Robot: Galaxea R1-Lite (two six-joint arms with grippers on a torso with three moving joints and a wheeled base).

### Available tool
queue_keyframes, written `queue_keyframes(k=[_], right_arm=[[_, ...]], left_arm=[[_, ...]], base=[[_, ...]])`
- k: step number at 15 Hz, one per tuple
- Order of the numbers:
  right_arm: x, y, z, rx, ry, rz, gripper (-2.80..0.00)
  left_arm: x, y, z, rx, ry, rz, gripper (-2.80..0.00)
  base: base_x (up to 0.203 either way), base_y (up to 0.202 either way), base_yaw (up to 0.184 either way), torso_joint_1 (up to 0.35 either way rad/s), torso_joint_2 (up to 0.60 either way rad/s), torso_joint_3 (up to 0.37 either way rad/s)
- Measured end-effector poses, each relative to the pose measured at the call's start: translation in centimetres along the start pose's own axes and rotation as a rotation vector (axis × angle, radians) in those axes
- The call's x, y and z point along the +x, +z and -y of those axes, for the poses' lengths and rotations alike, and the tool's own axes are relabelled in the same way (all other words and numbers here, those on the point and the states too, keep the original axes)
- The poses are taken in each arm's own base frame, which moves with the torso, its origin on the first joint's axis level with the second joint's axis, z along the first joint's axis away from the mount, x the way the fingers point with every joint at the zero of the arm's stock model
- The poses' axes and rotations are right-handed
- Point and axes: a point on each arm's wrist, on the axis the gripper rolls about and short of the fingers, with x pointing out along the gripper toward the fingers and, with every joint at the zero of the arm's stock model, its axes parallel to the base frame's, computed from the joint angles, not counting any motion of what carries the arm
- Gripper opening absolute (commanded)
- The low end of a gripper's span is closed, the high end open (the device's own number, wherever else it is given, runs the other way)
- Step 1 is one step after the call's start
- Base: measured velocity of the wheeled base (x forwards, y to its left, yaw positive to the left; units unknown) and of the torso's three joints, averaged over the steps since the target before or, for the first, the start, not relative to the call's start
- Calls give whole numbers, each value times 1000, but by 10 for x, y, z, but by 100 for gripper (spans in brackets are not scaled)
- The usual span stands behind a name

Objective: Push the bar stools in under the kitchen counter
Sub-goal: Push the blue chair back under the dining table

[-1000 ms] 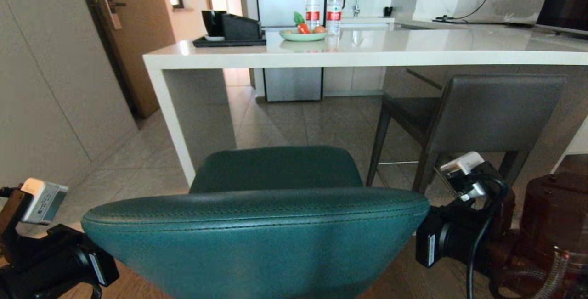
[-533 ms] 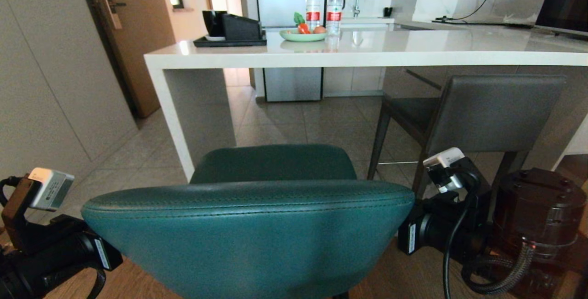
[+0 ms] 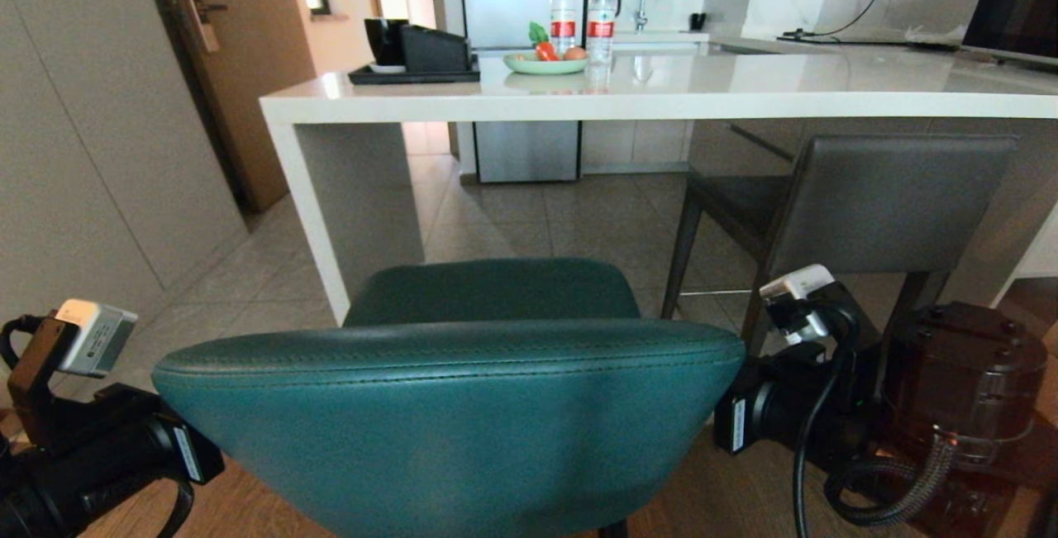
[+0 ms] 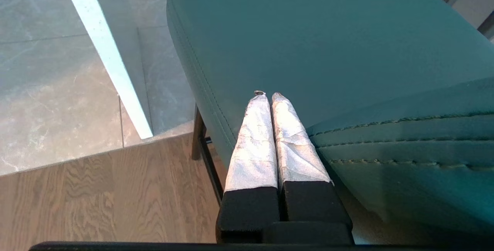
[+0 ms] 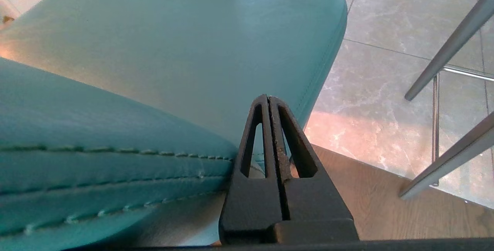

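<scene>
Grey floor tiles [image 3: 529, 216] run beneath the white bench [image 3: 661, 96], whose long axis spans left to right. Two stools are present. One teal stool [image 3: 463, 406], curved back nearest the robot, seat facing the bench, stands short of its edge. One dark-grey stool [image 3: 868, 207] sits partly under the bench. Left tool [image 4: 269, 96] and right tool [image 5: 268, 98], fingers together, flank the teal backrest.

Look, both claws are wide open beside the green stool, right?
Not quite. Both claws are shut, fingers pressed together. The left wrist view shows the left claw closed beside the green stool, and the right wrist view shows the right claw closed on its other side.
</scene>
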Motion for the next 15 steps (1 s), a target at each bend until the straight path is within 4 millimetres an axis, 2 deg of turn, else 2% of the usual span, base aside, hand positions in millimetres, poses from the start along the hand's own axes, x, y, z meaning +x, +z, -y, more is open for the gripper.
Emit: queue_keyframes(k=[12, 15], right_arm=[[4, 1, 0, 0, 0, -2, -280], [6, 2, -1, -1, 0, -2, -280]], left_arm=[[10, 0, 0, -2, -19, -19, -280], [12, 0, 0, -2, -22, -26, -280]], base=[[0, 0, 0, 0, 0, 0], [150, 0, 3, 4, -2, 10]])
